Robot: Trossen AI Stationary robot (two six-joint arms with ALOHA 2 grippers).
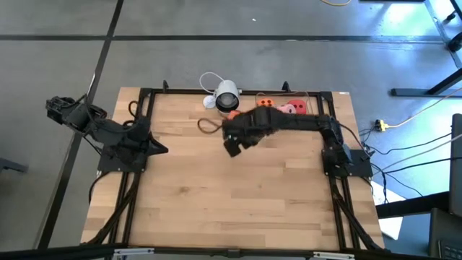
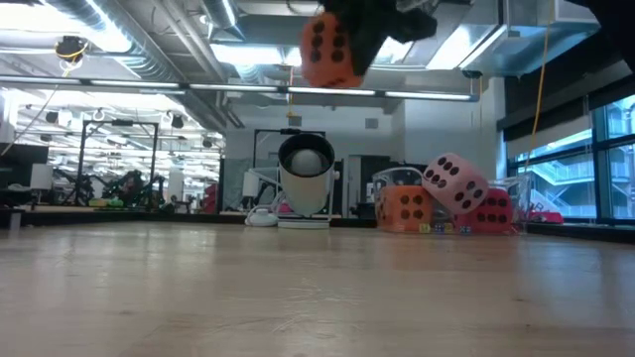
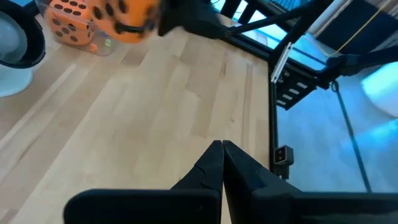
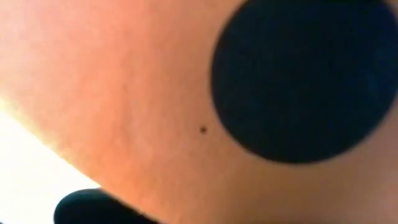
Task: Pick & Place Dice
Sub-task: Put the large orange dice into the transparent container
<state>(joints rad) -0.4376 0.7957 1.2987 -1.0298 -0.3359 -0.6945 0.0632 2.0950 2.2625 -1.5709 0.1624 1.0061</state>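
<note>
The right gripper (image 2: 369, 30), pinching an orange die (image 2: 330, 50), is mid-carry above the table (image 1: 238, 209); next it needs to lower it into the clear container with the other dice.

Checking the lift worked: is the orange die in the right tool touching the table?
Apart. The low view shows the orange die held high by the right tool, with open air between it and the table.
</note>
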